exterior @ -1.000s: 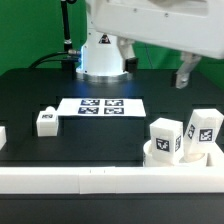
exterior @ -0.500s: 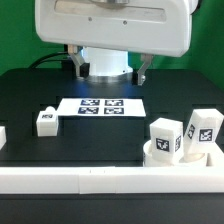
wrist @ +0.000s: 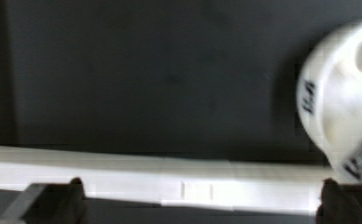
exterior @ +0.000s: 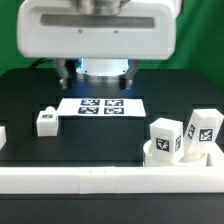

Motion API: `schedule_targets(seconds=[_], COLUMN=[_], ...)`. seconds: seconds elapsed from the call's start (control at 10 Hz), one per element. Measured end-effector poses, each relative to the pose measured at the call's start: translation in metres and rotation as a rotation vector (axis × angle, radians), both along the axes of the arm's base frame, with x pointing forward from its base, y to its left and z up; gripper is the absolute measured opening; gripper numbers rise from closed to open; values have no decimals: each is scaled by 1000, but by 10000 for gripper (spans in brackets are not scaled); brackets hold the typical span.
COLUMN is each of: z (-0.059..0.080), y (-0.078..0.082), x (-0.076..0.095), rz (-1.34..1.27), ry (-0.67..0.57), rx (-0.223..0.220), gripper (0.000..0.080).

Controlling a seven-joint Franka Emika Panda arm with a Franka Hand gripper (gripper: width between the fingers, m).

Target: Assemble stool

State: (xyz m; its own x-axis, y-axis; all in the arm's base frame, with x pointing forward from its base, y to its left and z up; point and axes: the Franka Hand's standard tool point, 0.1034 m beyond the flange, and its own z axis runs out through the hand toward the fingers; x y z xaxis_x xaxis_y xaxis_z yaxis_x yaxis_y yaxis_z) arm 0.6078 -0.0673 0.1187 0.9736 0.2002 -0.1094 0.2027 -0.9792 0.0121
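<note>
Marker board [exterior: 100, 105] flat on black table [exterior: 95, 140], long white rail [exterior: 90, 180] in front of the board, green backdrop [exterior: 205, 35] behind it

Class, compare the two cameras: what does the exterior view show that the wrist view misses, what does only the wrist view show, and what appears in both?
Only the exterior view: the marker board, a lone leg apart on the table, and two upright legs at the seat.
Only the wrist view: the gripper close up, its fingertips wide apart, holding nothing.
Both: the black table, the white rail, and the round seat, which is blurred in the wrist view.
</note>
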Motion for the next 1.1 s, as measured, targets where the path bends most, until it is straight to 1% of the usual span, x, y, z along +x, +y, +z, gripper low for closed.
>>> schedule_targets(seconds=[0.2, 0.3, 0.4, 0.6, 0.7, 0.8, 0.9, 1.0, 1.1], z=[-16, -18, -18, -20, -29, -36, -45, -53, -52], y=[-43, -52, -49, -50, -51, -57, -59, -55, -54], x=[-12, -14, -14, -15, -31, -39, -56, -71, -71], rz=[89, 72, 73, 71, 14, -4, -50, -68, -68], ry=[32, 45, 53, 56, 205, 324, 435, 524, 583], rx=[5, 5, 4, 4, -14, -26, -44, -55, -59], gripper=[649, 649, 649, 649, 649, 649, 649, 649, 649])
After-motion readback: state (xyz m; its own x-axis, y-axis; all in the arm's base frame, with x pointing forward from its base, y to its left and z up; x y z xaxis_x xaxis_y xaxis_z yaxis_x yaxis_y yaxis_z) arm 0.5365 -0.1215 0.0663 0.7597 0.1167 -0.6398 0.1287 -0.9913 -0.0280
